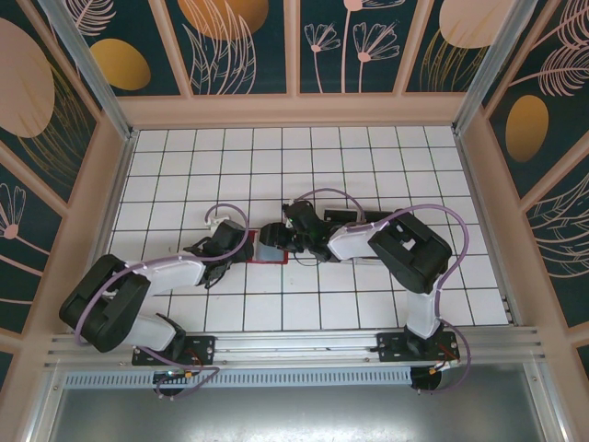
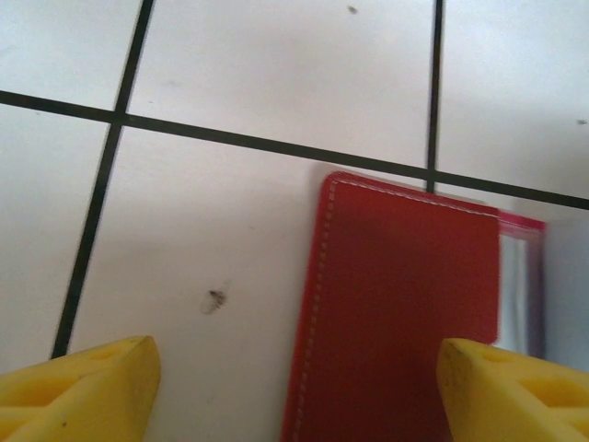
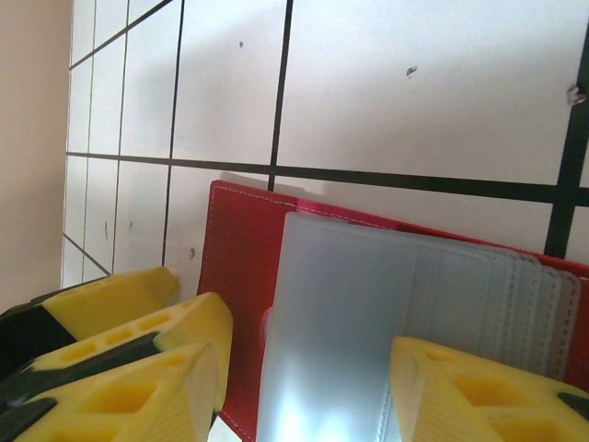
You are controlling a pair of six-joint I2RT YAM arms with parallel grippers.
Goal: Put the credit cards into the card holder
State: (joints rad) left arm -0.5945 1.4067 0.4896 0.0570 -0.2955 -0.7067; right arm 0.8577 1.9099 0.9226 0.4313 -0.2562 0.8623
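The tiled counter (image 1: pixel 368 166) is carrying everything, and the holder (image 1: pixel 260 254) is lying flat on it, between the two tools. The left arm (image 1: pixel 156 276) is reaching to the holder from its left side and the right arm (image 1: pixel 405 244) from its right. Probably this is so that one can be steadying it while the other is working at the pockets. Beyond the holder's far side the counter is giving wide free room. Its left and right sides are crowded by the arms, so I think a retreat upward or to the far side is the easier one.

The holder is lying open. Its red cover (image 2: pixel 405 304) is resting flat on the tiles, and the clear sleeves (image 3: pixel 340 322) are spreading over the other half with their stepped edges showing. I judge that this is exposing the pockets for a card.

The left tool (image 2: pixel 296 350) is hanging over the cover with its fingers standing wide, one at each side of the cover, gripping nothing. The right tool (image 3: pixel 304 359) is standing about half wide over the sleeves. Whether it is pressing on them I cannot tell.

The holder's stitched edge is lying close to a grout line (image 2: pixel 276 143), which is helping to notice any slip.
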